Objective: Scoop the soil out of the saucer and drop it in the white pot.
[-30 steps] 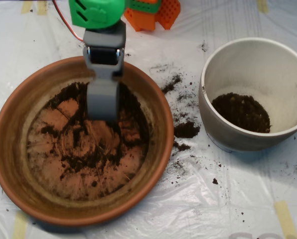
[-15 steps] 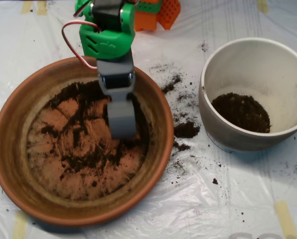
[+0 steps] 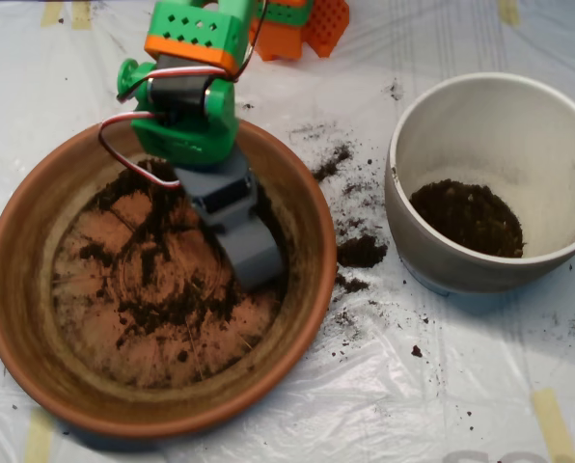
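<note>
The grey scoop (image 3: 256, 258) reaches down into the terracotta saucer (image 3: 17, 289), its tip at the right side of the dish floor among dark soil (image 3: 172, 304). Whether its jaws are parted or closed cannot be told from above. Soil lies thinly scattered across the saucer. To the saucer's right stands the white pot (image 3: 480, 106), apparently holding more soil, with spilled crumbs (image 3: 361, 252) between them.
</note>
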Action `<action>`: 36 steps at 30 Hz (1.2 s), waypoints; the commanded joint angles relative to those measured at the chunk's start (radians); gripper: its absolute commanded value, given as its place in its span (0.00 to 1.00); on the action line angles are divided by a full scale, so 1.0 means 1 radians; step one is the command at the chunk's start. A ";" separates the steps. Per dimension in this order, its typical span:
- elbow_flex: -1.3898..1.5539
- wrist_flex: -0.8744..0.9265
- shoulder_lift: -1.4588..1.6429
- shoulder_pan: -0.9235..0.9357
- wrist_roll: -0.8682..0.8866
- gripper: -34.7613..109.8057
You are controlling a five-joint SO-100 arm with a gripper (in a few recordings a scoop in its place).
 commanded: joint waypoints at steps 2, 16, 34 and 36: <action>-0.060 0.023 0.040 0.046 -0.071 0.48; 0.388 -0.374 0.275 0.124 -0.129 0.46; 0.474 -0.364 0.341 0.021 -0.091 0.24; 0.465 -0.339 0.342 0.015 -0.094 0.24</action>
